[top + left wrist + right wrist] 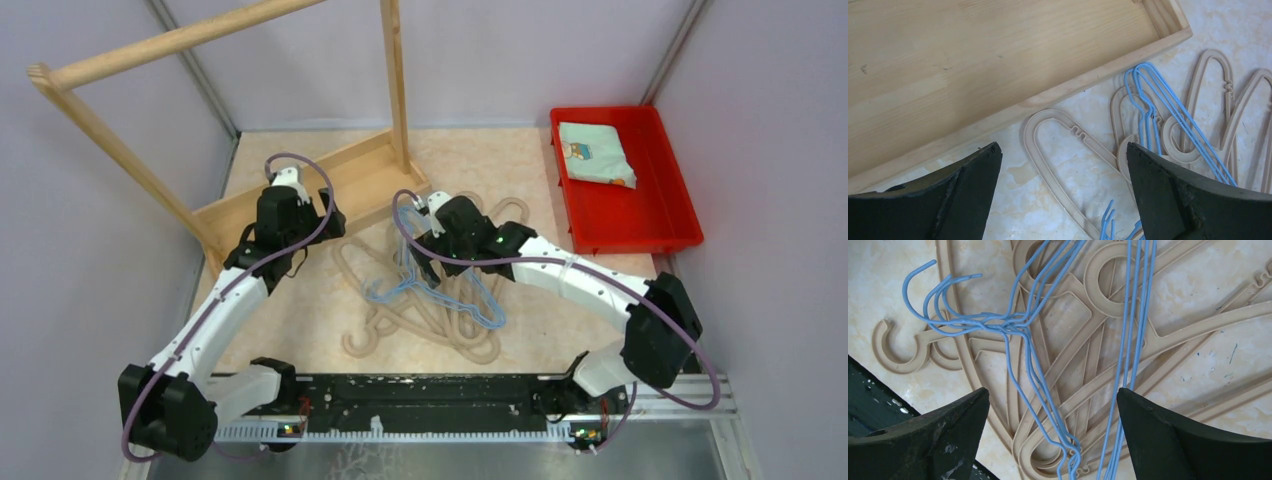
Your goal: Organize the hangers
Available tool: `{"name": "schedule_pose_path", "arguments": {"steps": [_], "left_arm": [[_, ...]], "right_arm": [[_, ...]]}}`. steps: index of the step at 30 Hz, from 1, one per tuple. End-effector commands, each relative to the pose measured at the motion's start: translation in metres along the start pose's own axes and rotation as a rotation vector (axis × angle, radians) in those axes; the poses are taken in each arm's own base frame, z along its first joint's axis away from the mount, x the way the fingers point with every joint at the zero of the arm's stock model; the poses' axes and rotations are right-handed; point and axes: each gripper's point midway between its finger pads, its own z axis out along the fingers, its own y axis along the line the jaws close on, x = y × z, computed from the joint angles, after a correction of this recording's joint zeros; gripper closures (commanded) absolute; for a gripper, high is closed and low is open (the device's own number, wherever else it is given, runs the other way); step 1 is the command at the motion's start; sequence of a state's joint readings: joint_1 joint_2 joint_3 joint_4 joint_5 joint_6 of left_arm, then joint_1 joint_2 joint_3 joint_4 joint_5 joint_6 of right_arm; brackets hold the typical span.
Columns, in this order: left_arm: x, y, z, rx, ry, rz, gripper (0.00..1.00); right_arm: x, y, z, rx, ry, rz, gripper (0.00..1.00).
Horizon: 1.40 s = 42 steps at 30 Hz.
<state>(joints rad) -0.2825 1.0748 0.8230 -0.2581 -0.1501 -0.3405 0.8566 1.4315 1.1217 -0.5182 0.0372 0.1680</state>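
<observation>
Beige, blue hangers (440, 300) tangled; right arm (590, 285) hides some.

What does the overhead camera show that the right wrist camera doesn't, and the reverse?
Only overhead: the wooden rack, the red tray with a folded cloth, and the left arm. Only right wrist: the bunched hooks of the blue hangers up close, framed by the open right gripper. Both: blue hangers tangled over beige hangers on the table.
</observation>
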Motion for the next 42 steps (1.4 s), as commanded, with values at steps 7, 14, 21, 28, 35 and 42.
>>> {"name": "schedule_pose_path", "arguments": {"steps": [7, 14, 21, 28, 35, 42], "left_arm": [[0.01, 0.009, 0.004, -0.038, 0.03, 0.007, 0.0], [0.02, 0.013, 0.007, -0.053, 0.049, 0.003, 0.0], [0.035, 0.017, 0.009, -0.059, 0.079, -0.002, 0.0], [0.041, 0.024, 0.01, -0.095, 0.093, 0.004, 0.0], [0.035, 0.026, 0.01, -0.106, 0.082, 0.014, 0.0], [0.034, 0.023, 0.014, -0.1, 0.079, 0.001, 0.0]], "right_arm": [[0.013, 0.008, 0.013, -0.066, 0.048, -0.078, 0.18], [0.028, 0.019, 0.031, -0.13, 0.093, -0.105, 0.28], [0.052, 0.03, 0.055, -0.181, 0.187, -0.102, 0.42], [0.068, 0.032, 0.069, -0.196, 0.25, -0.101, 0.59], [0.058, 0.026, 0.056, -0.161, 0.252, -0.126, 0.88], [0.032, 0.025, 0.024, -0.155, 0.184, -0.153, 0.58]]}}
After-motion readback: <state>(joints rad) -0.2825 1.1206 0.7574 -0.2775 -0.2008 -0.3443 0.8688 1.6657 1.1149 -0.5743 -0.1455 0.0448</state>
